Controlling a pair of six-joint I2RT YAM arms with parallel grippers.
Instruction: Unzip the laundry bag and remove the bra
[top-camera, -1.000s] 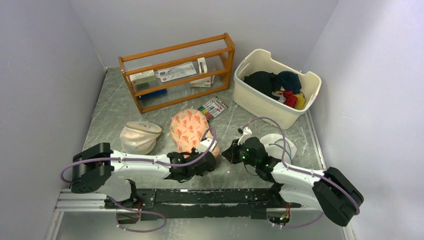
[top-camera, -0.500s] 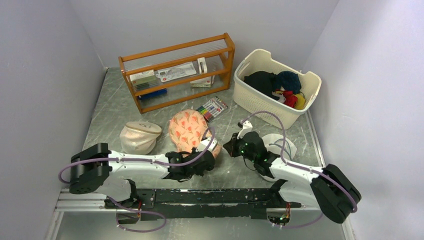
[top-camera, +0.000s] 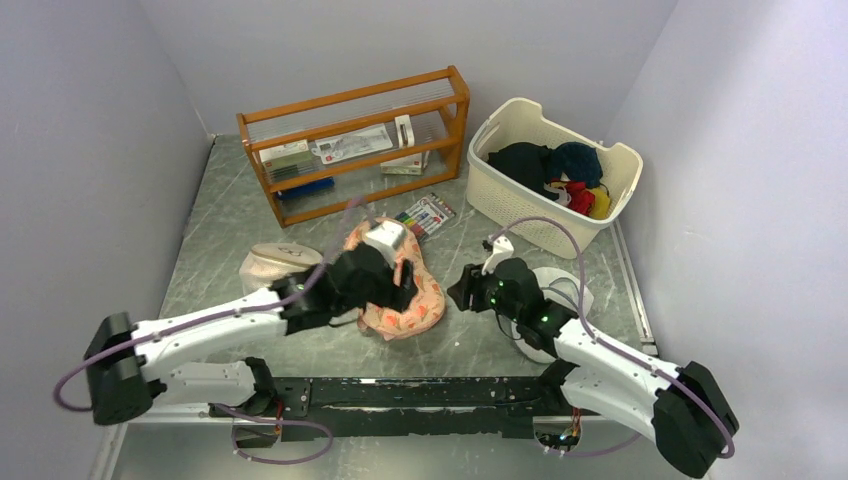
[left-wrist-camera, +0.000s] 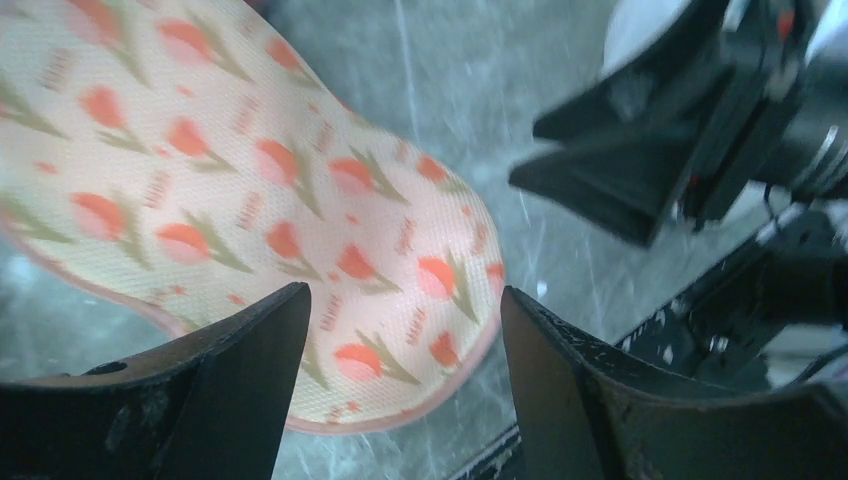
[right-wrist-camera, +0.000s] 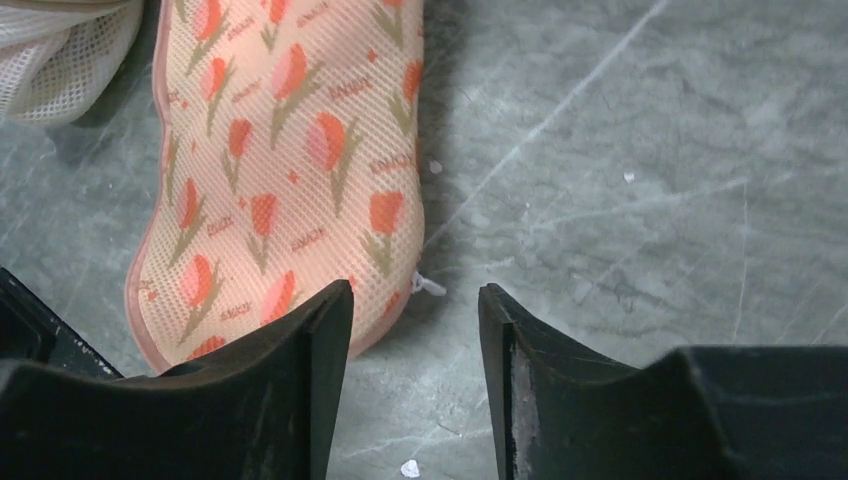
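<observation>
Left gripper (left-wrist-camera: 405, 297) gapes above the padded, mesh-textured, tulip-printed laundry bag (left-wrist-camera: 250, 200).

Top cam sits high at the near side, looking down over the whole counter (top-camera: 230, 220). Both wrist cams hang close, pointing down; all three catch the laundry bag (top-camera: 420, 305).

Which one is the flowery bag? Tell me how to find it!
Start at the wooden rack at the back of the table and come forward to the middle. The laundry bag lies there: peach with orange-red flowers and green leaves, unlike the plain beige pouch on its left.
</observation>
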